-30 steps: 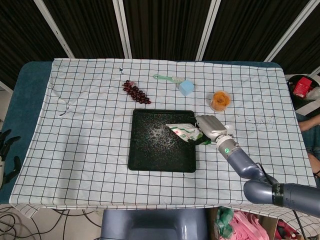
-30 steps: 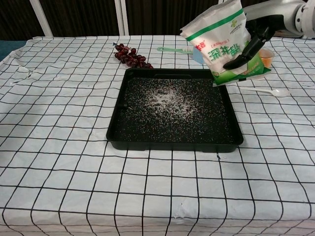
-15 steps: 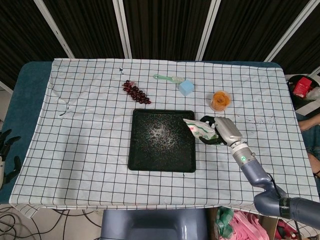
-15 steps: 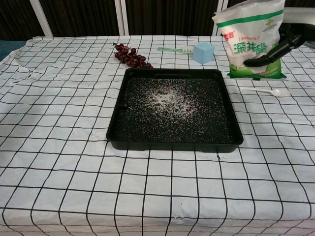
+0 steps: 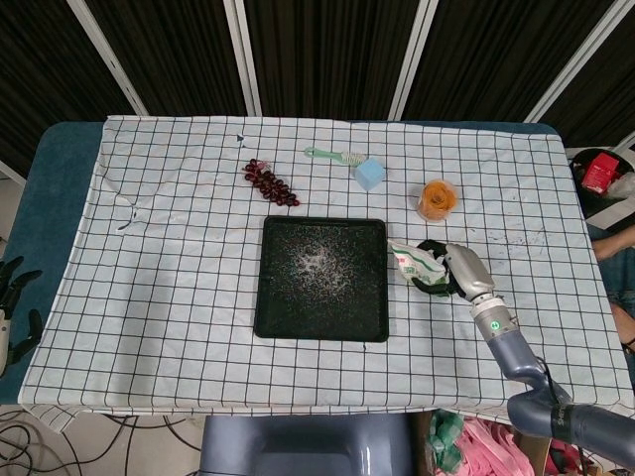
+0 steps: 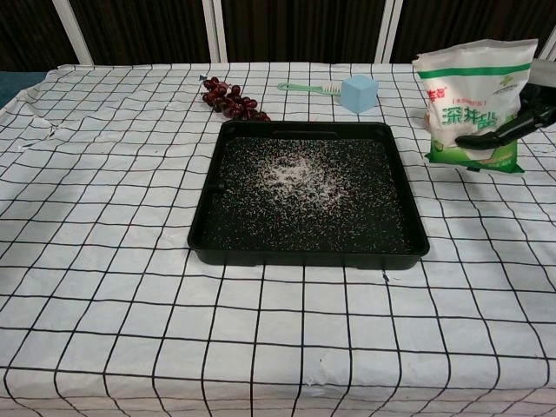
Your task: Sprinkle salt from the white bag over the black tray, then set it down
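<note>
Since a second ago the white bag (image 6: 474, 102) has travelled from above the far-right part of the black tray (image 5: 369, 328) to a spot off its right rim, and it now stands upright, lower than before; whether its base touches the cloth is hard to tell from either view. Dark fingers (image 6: 499, 135) wrap across the bag's lower front in the chest view, clamped on it, and in the head view the right hand (image 5: 458, 272) sits just right of the bag (image 5: 414, 262) with its grey forearm running down and right toward the table's near-right corner. Salt lies scattered over the tray floor (image 6: 300, 178), thickest near its far middle, as it did a second ago. Between tray rim and bag there is a narrow strip of checked cloth (image 5: 179, 288); beyond the bag, toward the far side, an orange cup (image 5: 438, 198) stands close by, and a blue cube (image 5: 370, 174), a green brush (image 5: 334, 156) and a bunch of dark grapes (image 5: 270, 182) line the far side of the tray. Wide open cloth lies left and near. At the far left edge of the head view the left hand (image 5: 12, 307) hangs off the table, fingers spread on nothing.
</note>
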